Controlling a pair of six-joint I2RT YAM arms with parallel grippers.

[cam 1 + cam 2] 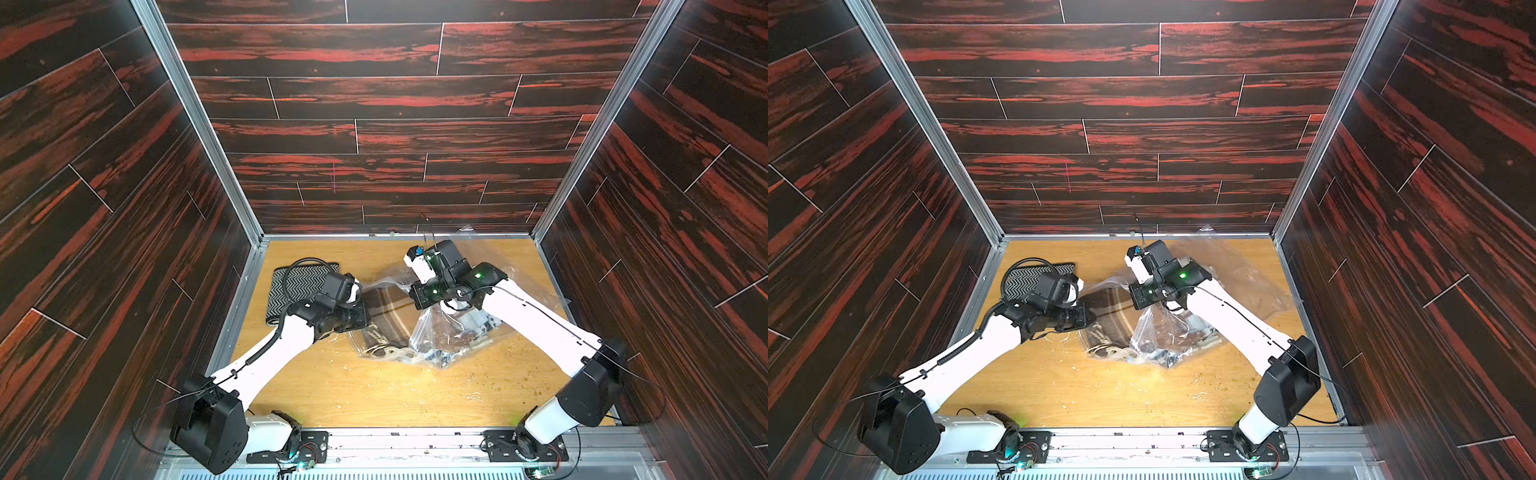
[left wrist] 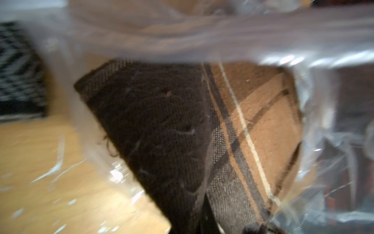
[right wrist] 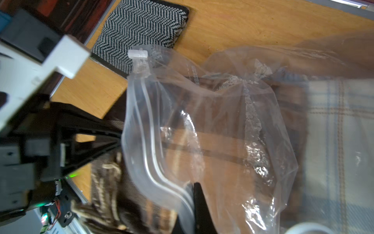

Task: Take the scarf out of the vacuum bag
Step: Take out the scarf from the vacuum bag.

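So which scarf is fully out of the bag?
The black-and-white zigzag scarf, flat on the table. The brown scarf is only partly out of the vacuum bag; the pale checked scarf is inside.

Dark red-streaked plank walls (image 1: 395, 95) (metal-edged corners) enclose a wooden tabletop (image 1: 374, 395).

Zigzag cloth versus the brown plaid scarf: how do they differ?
The zigzag cloth is black-and-white herringbone; the brown plaid scarf is brown and tan with a cream stripe. The zigzag cloth lies flat, bare on the table; the brown plaid scarf is rumpled, at least partly inside the vacuum bag. Both are woven fabric.
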